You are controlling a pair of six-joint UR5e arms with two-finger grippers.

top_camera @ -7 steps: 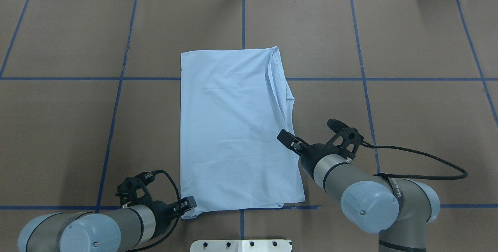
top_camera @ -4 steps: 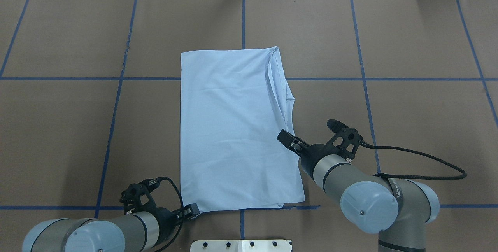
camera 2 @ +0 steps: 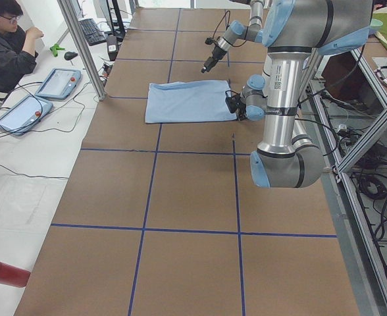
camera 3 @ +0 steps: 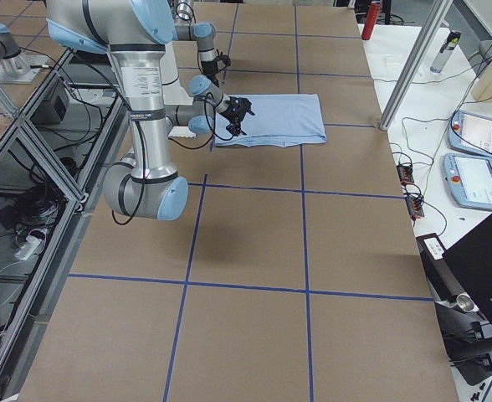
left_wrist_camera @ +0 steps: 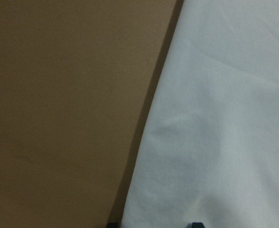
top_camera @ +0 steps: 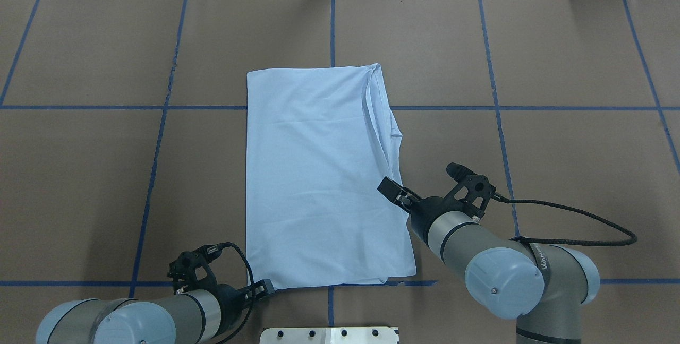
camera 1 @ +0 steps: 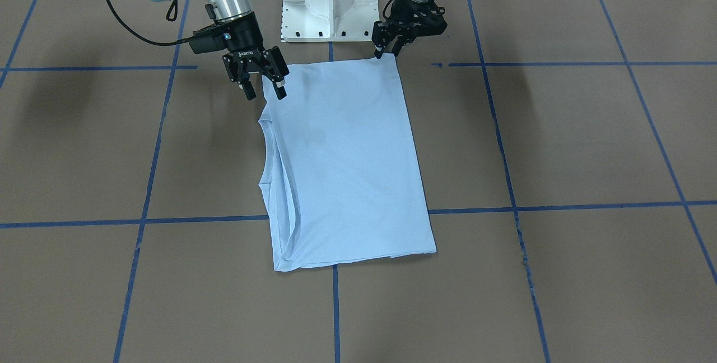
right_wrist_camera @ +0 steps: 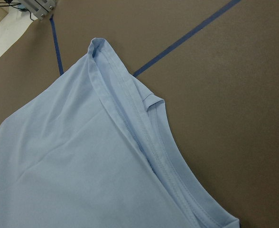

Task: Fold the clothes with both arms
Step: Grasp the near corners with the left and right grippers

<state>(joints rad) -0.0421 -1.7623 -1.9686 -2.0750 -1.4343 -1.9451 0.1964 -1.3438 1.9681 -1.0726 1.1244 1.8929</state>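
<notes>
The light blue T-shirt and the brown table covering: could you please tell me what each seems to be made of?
T-shirt: thin, soft knit fabric, probably cotton or a blend, with a matte finish. It lies limp with fine wrinkles, and its hem shows rows of stitching.
Table covering: looks like brown paper or card, flat and matte, crossed by blue tape lines.

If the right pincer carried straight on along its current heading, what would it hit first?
Most likely the shirt: the right pincer points down toward its side edge, jaws open, seemingly well above the cloth. How high it hovers is hard to judge.
</notes>
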